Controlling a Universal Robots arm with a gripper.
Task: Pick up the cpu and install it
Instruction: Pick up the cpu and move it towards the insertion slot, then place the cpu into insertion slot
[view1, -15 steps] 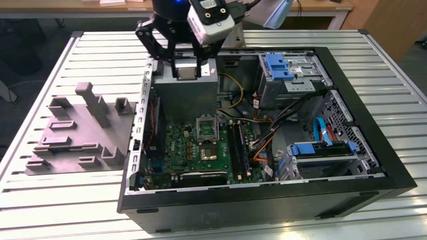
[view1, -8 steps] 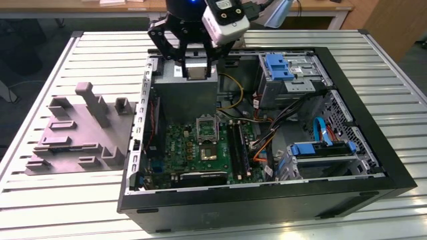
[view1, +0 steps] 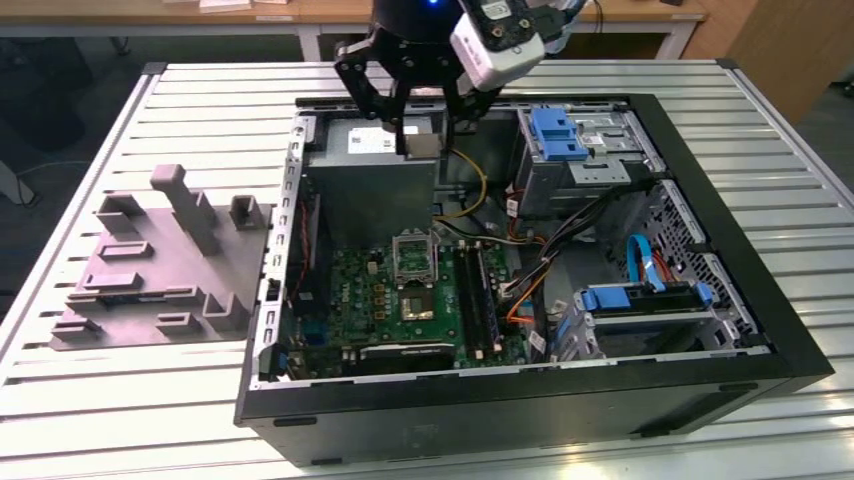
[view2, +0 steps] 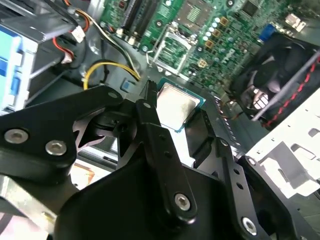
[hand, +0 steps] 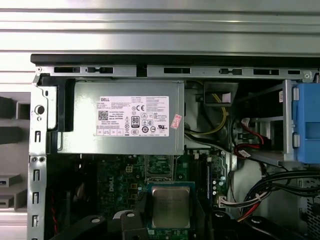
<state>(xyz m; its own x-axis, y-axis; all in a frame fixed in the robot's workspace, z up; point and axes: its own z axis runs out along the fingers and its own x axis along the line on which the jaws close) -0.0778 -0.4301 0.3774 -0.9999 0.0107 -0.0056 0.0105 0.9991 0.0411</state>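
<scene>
Gripper (view1: 423, 138) is clenching cpu (hand: 171, 207) by edges, hovering near PSU (hand: 120, 117), mid-carry step; seating is prob needing square lineup w/ mobo (view1: 367, 295).

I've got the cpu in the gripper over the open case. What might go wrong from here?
1. The gripper pinches the cpu by its edges, high above the motherboard. A slip would probably drop it onto the board or the power supply below.
2. The yellow cable loops close beside the gripper and might snag as it descends.
</scene>
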